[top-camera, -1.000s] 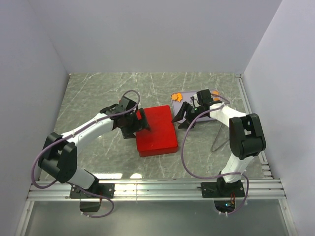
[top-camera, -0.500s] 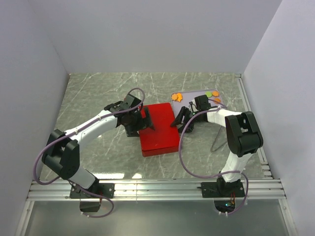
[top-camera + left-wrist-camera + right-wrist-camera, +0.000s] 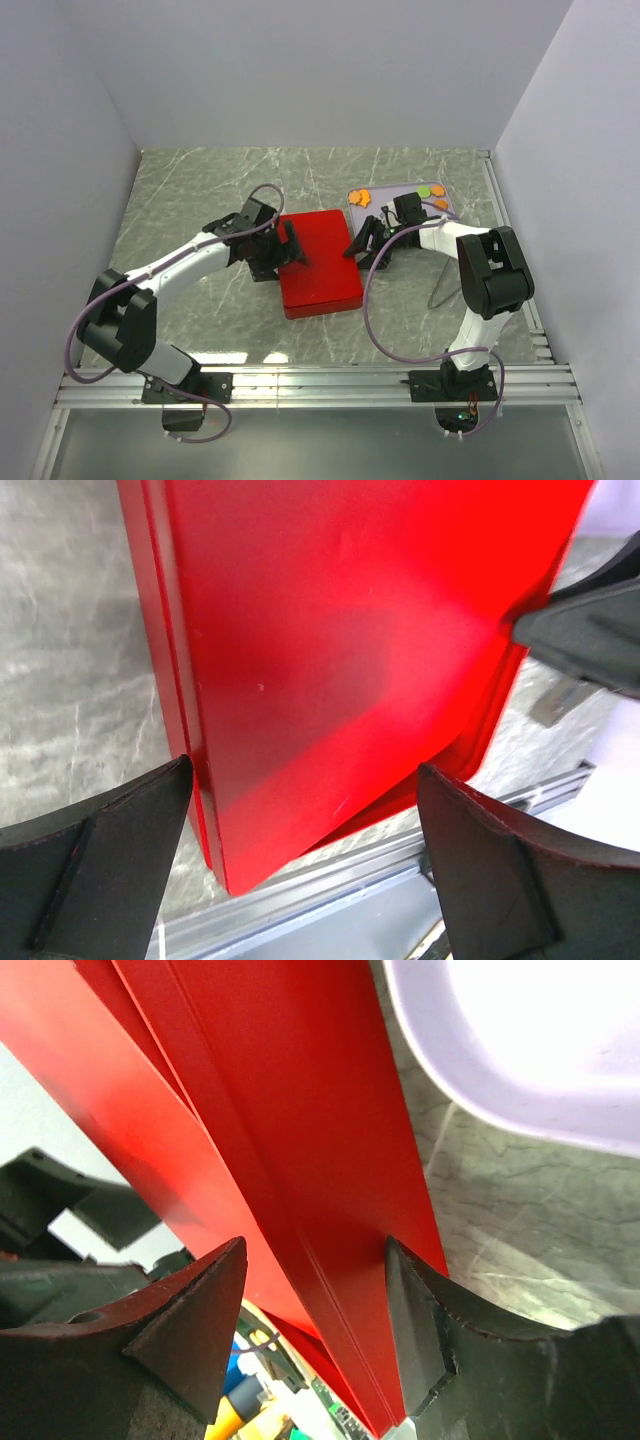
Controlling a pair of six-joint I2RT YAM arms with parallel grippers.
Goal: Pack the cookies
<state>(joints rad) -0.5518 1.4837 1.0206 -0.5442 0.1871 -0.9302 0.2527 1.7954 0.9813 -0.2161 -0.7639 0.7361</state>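
Note:
A red rectangular lid lies flat in the middle of the table. My left gripper is open at the lid's left edge; in the left wrist view its fingers straddle the lid. My right gripper is open at the lid's right edge; in the right wrist view the lid's edge runs between the fingers, and the right finger touches it. Orange cookies and a green cookie lie on a lavender tray behind the right gripper.
The tray's rim shows just right of the lid in the right wrist view. A thin cable trails over the table beside the right arm. A metal rail runs along the near edge. Grey walls close three sides.
The right gripper came down and left to the lid's right edge. The left gripper pushed right, then drew back a little. The lid shifted slightly right, then back left.

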